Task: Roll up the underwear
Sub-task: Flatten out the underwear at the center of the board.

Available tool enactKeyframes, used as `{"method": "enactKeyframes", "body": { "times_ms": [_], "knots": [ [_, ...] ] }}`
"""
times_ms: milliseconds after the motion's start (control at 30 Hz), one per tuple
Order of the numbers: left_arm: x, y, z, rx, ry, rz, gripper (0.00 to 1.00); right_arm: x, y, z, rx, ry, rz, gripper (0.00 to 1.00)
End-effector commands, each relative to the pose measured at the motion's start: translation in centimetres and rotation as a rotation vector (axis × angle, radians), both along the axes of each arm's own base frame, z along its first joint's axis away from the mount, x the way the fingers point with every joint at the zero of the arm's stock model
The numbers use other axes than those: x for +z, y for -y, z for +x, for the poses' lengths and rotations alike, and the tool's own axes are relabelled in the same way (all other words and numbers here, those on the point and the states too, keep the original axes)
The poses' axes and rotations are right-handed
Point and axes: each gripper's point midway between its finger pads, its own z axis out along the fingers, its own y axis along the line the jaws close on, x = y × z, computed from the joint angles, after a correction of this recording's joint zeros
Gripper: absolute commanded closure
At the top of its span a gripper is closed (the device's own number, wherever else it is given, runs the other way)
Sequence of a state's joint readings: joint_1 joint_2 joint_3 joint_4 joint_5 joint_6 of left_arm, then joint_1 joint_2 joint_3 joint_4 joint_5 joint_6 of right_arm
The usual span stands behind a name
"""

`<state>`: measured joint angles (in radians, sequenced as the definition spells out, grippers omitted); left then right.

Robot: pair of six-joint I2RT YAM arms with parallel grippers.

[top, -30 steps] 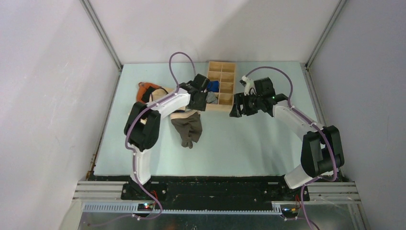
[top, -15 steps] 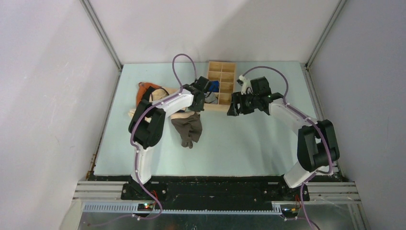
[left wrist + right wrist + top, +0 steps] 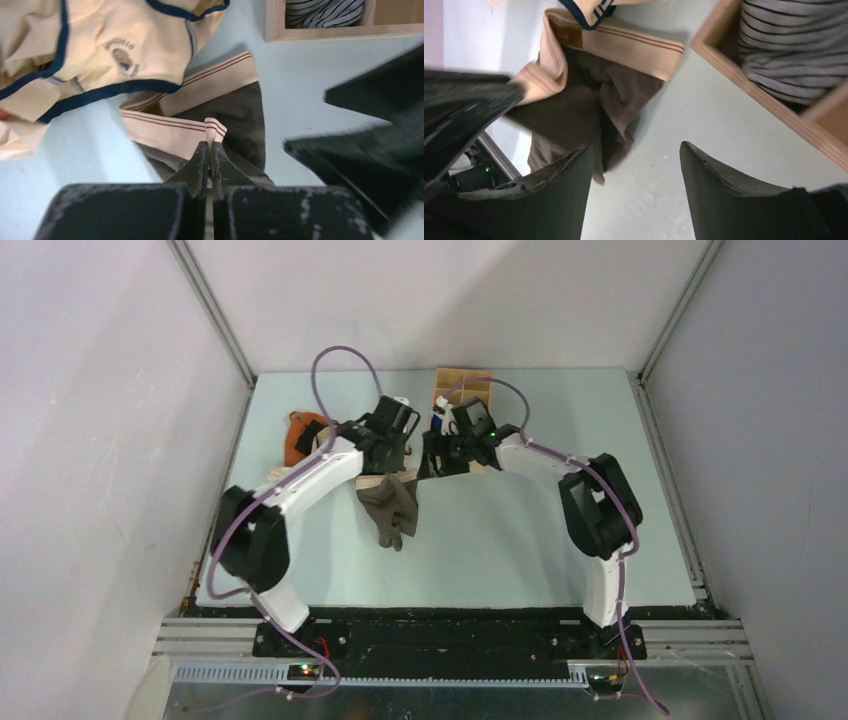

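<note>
Top external: mounted high behind both arm bases, facing forward and down, taking in the whole table (image 3: 520,540). Left wrist and right wrist: close, steeply downward, from opposite sides. Both share the underwear (image 3: 240,115) waistband and the wooden box (image 3: 320,33) edge.

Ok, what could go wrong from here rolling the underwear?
The left claw pinches the underwear by only a small fold of waistband, which might slip out. The cream garment overlaps that waistband and could get dragged along. The open right claw sits close to the wooden box and could bump it.
</note>
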<state>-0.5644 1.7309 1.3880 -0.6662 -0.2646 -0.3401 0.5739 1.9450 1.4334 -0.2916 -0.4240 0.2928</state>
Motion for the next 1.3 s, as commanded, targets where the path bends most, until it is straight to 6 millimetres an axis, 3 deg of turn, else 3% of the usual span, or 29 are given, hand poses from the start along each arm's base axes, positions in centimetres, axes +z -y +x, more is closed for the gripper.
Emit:
{"method": "enactKeyframes", "body": {
  "times_ms": [0, 267, 567, 767, 867, 900, 933, 967, 1000, 1033, 1067, 1100, 1167, 1233, 1267],
  "knots": [
    [1.6, -2.0, -1.9, 0.042, 0.002, -0.070, 1.00, -0.9, -2.5, 1.7, -0.140, -0.046, -0.009, 0.33],
    [0.4, -5.7, -3.3, 0.105, -0.031, -0.068, 1.00, -3.9, -3.9, 1.3, -0.220, -0.113, -0.063, 0.41],
    [-0.2, -6.7, -4.0, 0.100, -0.028, -0.044, 1.00, -5.4, -6.9, 2.2, -0.205, -0.153, 0.014, 0.45],
    [-0.2, -7.6, -3.8, 0.104, -0.023, -0.021, 1.00, -6.2, -8.1, 3.1, -0.176, -0.128, 0.028, 0.66],
    [-0.1, -8.3, -3.6, 0.116, -0.011, -0.008, 1.00, -5.9, -7.9, 3.3, -0.170, -0.105, 0.014, 0.93],
    [0.0, -8.6, -3.5, 0.124, -0.007, -0.002, 1.00, -5.9, -7.5, 3.1, -0.159, -0.093, -0.002, 0.97],
    [0.3, -8.9, -3.4, 0.133, 0.002, 0.002, 1.00, -4.4, -7.2, 3.2, -0.161, -0.062, 0.001, 1.00],
    [0.6, -9.2, -3.4, 0.135, 0.009, 0.003, 1.00, -4.6, -6.4, 2.7, -0.151, -0.054, -0.022, 1.00],
    [1.1, -9.3, -3.5, 0.133, 0.022, 0.001, 1.00, -2.5, -5.9, 2.9, -0.157, -0.020, -0.009, 1.00],
    [1.4, -9.4, -3.6, 0.124, 0.033, 0.003, 1.00, -3.0, -4.5, 2.4, -0.158, -0.029, -0.035, 1.00],
    [2.0, -9.6, -3.9, 0.120, 0.054, -0.005, 1.00, -0.7, -3.8, 2.1, -0.155, -0.001, -0.018, 1.00],
    [2.4, -9.6, -4.1, 0.114, 0.068, -0.011, 1.00, -1.2, -2.5, 1.4, -0.144, -0.008, -0.040, 1.00],
    [3.3, -9.0, -4.6, 0.063, 0.108, -0.059, 1.00, 1.9, -0.3, 0.2, -0.120, 0.037, -0.023, 1.00],
    [4.3, -8.7, -5.0, 0.015, 0.161, -0.088, 1.00, 2.9, 1.7, -1.3, -0.089, 0.048, -0.021, 1.00],
    [5.1, -8.6, -5.2, -0.020, 0.191, -0.087, 1.00, 2.2, 2.8, -2.4, -0.080, 0.028, -0.041, 1.00]
  ]
}}
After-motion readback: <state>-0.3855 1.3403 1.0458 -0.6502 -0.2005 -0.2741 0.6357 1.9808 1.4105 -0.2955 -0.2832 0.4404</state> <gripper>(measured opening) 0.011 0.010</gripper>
